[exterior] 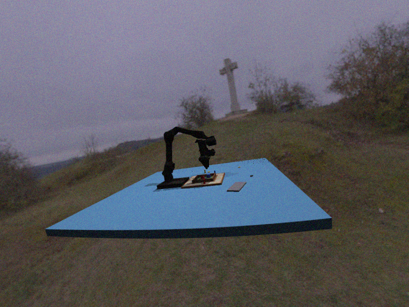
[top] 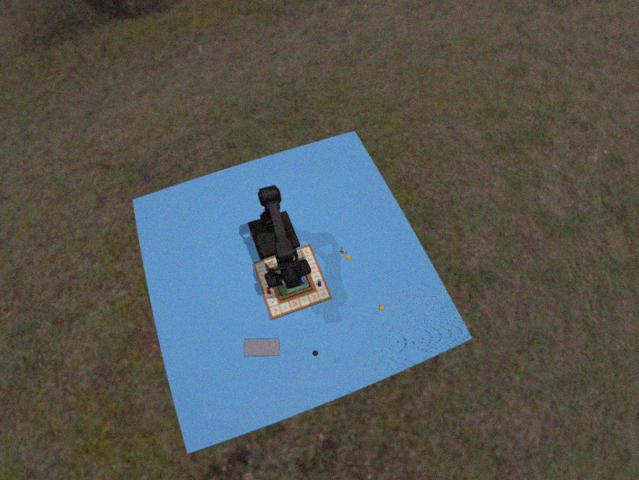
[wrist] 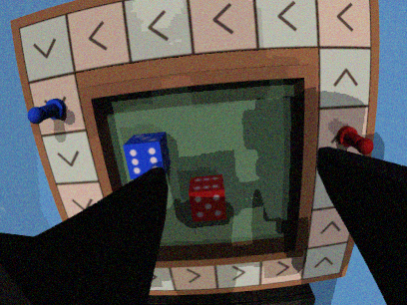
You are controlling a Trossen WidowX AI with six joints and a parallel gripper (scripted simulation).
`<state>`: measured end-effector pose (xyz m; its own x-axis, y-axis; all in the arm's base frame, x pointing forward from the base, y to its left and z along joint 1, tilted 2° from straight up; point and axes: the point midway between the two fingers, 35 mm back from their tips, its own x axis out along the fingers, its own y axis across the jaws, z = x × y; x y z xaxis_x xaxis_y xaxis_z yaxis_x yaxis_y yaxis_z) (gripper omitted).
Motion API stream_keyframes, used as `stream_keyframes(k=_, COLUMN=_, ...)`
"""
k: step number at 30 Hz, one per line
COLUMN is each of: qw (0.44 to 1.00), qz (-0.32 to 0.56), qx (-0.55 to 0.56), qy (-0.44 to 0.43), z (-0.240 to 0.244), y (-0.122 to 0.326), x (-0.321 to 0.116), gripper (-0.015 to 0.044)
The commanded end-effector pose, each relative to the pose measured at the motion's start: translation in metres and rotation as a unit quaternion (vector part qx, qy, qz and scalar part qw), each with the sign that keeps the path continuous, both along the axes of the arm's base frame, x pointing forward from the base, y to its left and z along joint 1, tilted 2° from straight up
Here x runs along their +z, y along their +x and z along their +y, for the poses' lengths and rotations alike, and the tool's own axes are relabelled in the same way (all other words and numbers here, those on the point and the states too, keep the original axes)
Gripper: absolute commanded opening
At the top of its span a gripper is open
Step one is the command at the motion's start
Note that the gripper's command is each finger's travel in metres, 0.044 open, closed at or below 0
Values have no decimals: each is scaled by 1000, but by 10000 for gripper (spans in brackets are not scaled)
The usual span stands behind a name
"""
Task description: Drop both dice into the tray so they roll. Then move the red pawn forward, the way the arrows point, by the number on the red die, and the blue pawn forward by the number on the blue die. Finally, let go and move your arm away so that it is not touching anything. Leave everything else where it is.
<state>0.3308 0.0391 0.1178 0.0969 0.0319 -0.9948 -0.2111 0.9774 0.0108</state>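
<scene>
- Under the fingers (exterior: 205,163) and spreading well out around them, a flat blue table (top: 206,387) (exterior: 188,211) (wrist: 15,174) with a dark edge.
- Below and beyond the fingers, all around the table, dull green-brown grass (top: 515,155) (exterior: 297,264).
- Behind the fingers, in the exterior view, a grassy slope (exterior: 270,138) with a pale stone cross (exterior: 232,89) and bushes (exterior: 366,62).
- Farther behind, to picture-left of the fingers, a dark ridge (exterior: 132,145).
- High above the fingers, dim light from a mauve-grey, overcast sky (exterior: 115,66).

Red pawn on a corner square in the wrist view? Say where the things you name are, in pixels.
No, the red pawn (top: 268,291) (exterior: 204,181) (wrist: 356,141) stands on a side square, with another arrow square between it and the corner.
</scene>
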Motion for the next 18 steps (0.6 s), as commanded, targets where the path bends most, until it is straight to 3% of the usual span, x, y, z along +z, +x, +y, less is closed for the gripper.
stream_keyframes(k=1, qw=1000, qz=20, qx=4, qy=-4, z=-63, y=7, x=-15, gripper=204)
stream_keyframes(k=4, qw=999, qz=30, qx=10, qy=-3, z=-95, y=3, x=-24, gripper=200)
stream_keyframes(k=18, qw=999, qz=31, qx=10, qy=-3, z=-97, y=2, x=-38, gripper=200)
